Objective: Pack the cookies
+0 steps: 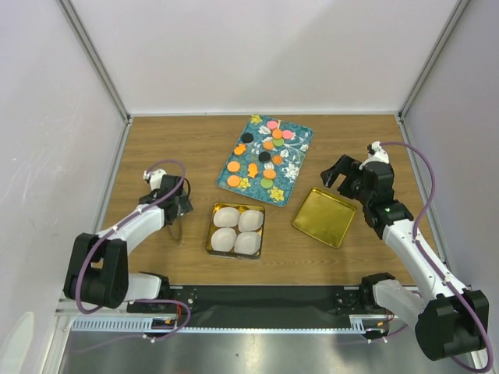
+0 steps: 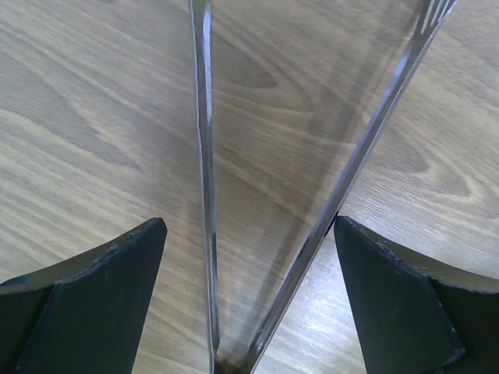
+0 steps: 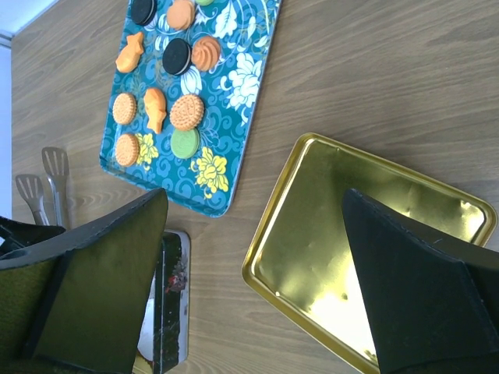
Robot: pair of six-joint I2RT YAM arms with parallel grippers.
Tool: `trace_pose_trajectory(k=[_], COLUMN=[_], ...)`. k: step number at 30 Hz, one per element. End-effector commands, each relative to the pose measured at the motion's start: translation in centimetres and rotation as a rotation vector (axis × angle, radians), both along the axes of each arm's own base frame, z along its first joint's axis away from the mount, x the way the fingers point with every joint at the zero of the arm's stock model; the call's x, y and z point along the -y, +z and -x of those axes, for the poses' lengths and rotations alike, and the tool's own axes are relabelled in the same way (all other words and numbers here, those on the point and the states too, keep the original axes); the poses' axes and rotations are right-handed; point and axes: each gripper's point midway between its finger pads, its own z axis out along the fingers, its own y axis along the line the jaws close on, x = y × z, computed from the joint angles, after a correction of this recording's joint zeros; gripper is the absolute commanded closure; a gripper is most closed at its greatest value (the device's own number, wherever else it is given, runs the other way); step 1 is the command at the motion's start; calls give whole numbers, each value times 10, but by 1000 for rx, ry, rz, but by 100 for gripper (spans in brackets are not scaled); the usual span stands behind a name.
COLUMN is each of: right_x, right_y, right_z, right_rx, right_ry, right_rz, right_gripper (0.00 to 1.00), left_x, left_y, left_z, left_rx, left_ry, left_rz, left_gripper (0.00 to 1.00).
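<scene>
Showing the cookies [image 1: 264,156] all lying on the teal tray [image 1: 299,156], set at an angle toward the far edge of the wooden table [image 1: 156,148], about midway along it. Counting orange, green, pink and black rounds there, plus a couple of orange fish shapes, some of them touching.

Judging the packing as not yet begun: seeing no cookie in any container, and so leaving the whole batch to be moved.

Finding the gold tin [image 1: 210,230] just inside the near edge, around its middle, carrying four white paper cups [image 1: 226,216] packed two by two, each looking empty. Finding the shallow gold lid [image 1: 324,216] to the right of the tin, apart from it, lying open side up and carrying nothing.

Catching the left gripper [image 1: 178,206] hanging low toward the left edge, fingers spread wide and straddling a pair of metal tongs [image 2: 204,156] lying on the wood, the right finger touching the right arm of them as far as the wrist view is showing. Reading that as lining up to take the tongs, probably for lifting cookies.

Catching the right gripper [image 1: 343,173] hovering over the far side of the lid, fingers likewise standing wide apart and gripping nothing.

Leaving, by this reckoning, nearly everything: taking up the tongs, carrying cookies from tray to cups, and perhaps closing the tin with the lid.
</scene>
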Motion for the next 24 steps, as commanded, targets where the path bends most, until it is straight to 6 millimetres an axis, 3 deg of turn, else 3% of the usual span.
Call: trace_pose_trajectory(k=[1, 14, 20, 24], right_x=[-2, -2, -3, -3], right_y=[8, 2, 0, 0], right_z=[-3, -3, -5, -5], right_rx=[29, 13, 5, 5], right_ry=[12, 11, 13, 14], right_rz=[-12, -3, -4, -2], right_gripper=[0, 0, 0, 0], left_x=[1, 30, 29, 27], left_y=[9, -16, 0, -3], left_z=[-17, -45, -71, -75], left_rx=[40, -11, 1, -39], left_ry=[-2, -47, -52, -58], left_rz=[38, 165, 135, 105], left_gripper=[5, 14, 16, 15])
